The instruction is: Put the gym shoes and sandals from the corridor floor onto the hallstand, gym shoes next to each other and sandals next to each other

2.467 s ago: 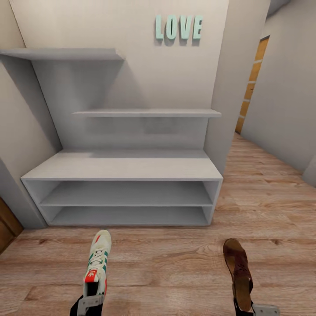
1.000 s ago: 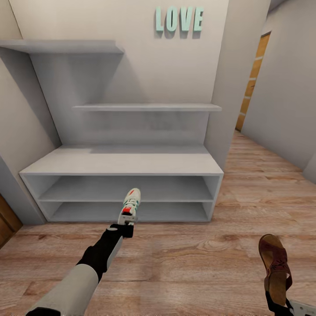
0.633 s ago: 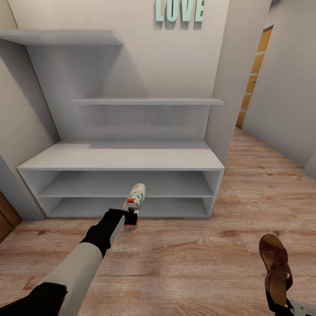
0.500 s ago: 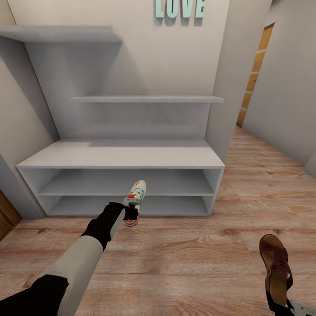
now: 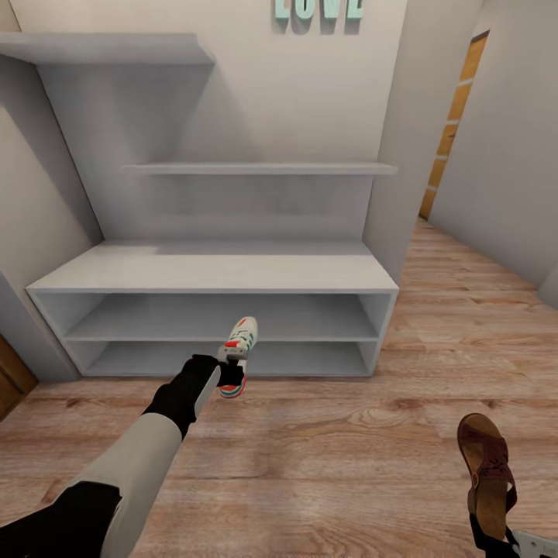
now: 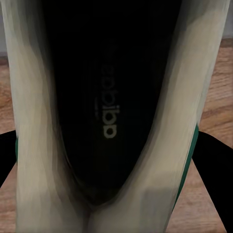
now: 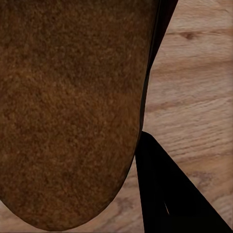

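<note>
Left arm: extended forward from the lower left of the head view, grey-white forearm with black wrist, reaching toward the front of the rack.
Left gripper [image 5: 229,375]: clamped on the heel end of the white lace-up gym shoe with green side stripes and red-orange heel accents [image 5: 237,351].
Gym shoe position: held off the light brown wood-plank corridor floor [image 5: 325,449], toe pointing up and away toward the rack, just in front of the lower shelf opening, slightly right of the rack's middle.
Gym shoe, left wrist view: dark insole with printed lettering [image 6: 109,114] faces the camera; white side walls run on either side, with a green edge at one side and black gripper fingers [image 6: 216,170] outside them.
Right gripper [image 5: 488,535]: at the lower right corner of the head view, pinching the heel end of the brown leather sandal with dark brown insole [image 5: 486,473].
Sandal position: held above the floor, toe pointing away, well apart from the rack and to its right.
Sandal, right wrist view: brown suede-like sole surface [image 7: 73,107] close to the camera, one black finger [image 7: 170,204] beside it, floor planks behind.
Hallstand: low wide white-grey shoe rack with flat top and two open shelf levels [image 5: 217,271], standing against the wall; no shoes on it.
Surroundings: two grey wall shelves [image 5: 256,167] above the rack; mint letters [image 5: 318,8] on the wall, cut off by the frame edge.
</note>
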You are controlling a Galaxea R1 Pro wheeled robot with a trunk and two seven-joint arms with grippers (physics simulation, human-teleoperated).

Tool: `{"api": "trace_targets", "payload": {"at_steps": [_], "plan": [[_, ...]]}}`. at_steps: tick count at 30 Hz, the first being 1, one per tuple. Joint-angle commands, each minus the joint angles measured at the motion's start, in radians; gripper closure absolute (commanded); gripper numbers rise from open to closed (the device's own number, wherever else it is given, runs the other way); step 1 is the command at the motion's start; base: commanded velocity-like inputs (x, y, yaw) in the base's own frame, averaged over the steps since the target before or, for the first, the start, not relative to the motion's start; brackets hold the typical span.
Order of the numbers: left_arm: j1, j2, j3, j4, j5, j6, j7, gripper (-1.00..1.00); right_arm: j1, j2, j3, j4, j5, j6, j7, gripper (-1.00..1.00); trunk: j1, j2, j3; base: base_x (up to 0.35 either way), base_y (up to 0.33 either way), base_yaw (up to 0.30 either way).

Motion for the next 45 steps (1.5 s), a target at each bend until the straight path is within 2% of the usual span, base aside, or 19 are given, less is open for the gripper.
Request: {"api": "trace_targets", "payload": {"at_steps": [1, 7, 9, 11, 14, 21, 25, 30, 43, 44, 45], "plan": [[0.001, 0.001, -0.002, -0.001, 0.003, 0.005, 0.002, 1.00, -0.001, 0.000, -0.003, 0.001, -0.013, -0.001, 0.012, 1.00, 0.000, 0.000, -0.001, 0.000, 0.000, 0.000], [0.008, 0.001, 0.007, 0.006, 0.003, -0.001, 0.005, 1.00, -0.001, 0.000, -0.001, 0.001, -0.012, -0.001, 0.012, 1.00, 0.000, 0.000, -0.001, 0.000, 0.000, 0.000], [0.020, 0.012, 0.007, 0.009, 0.000, -0.012, 0.009, 1.00, 0.000, 0.012, 0.013, 0.010, -0.001, -0.006, 0.020, 1.00, 0.000, 0.000, -0.001, 0.000, 0.000, 0.000], [0.031, 0.012, 0.007, 0.009, 0.000, -0.020, 0.009, 1.00, 0.001, 0.023, 0.028, 0.010, 0.000, -0.007, 0.024, 1.00, 0.000, 0.000, -0.001, 0.000, 0.000, 0.000], [0.046, 0.011, 0.007, 0.009, 0.000, -0.016, 0.008, 1.00, 0.000, 0.040, 0.033, 0.010, -0.001, -0.010, 0.024, 1.00, 0.000, 0.000, -0.001, 0.000, 0.000, 0.000], [0.070, 0.017, 0.007, 0.011, 0.001, -0.056, 0.009, 1.00, 0.001, 0.080, 0.032, 0.010, -0.003, -0.013, 0.020, 1.00, 0.000, 0.000, -0.001, 0.000, 0.000, 0.000], [0.073, 0.018, 0.007, 0.011, 0.001, -0.078, 0.009, 1.00, 0.001, 0.063, 0.020, 0.011, -0.005, -0.012, 0.017, 1.00, 0.000, 0.000, -0.001, 0.000, 0.000, 0.000], [0.073, 0.017, 0.002, 0.011, 0.001, -0.106, 0.009, 1.00, 0.001, 0.035, -0.019, 0.031, -0.008, -0.011, 0.015, 1.00, 0.000, 0.000, -0.001, 0.000, 0.000, 0.000], [0.071, 0.017, 0.000, 0.010, 0.000, -0.107, 0.010, 1.00, 0.018, -0.039, -0.118, 0.085, -0.007, 0.015, 0.023, 1.00, 0.000, 0.000, -0.001, 0.000, 0.000, 0.000], [0.071, 0.017, 0.000, 0.010, 0.000, -0.107, 0.010, 1.00, 0.019, -0.372, -0.567, 0.085, -0.007, 0.137, 0.025, 1.00, 0.000, 0.000, -0.001, 0.000, 0.000, 0.000], [0.071, 0.017, 0.000, 0.010, 0.000, -0.107, 0.010, 1.00, 0.020, -0.395, -0.572, 0.085, -0.008, 0.187, 0.027, 1.00, 0.000, 0.000, -0.001, 0.000, 0.000, 0.000]]}}
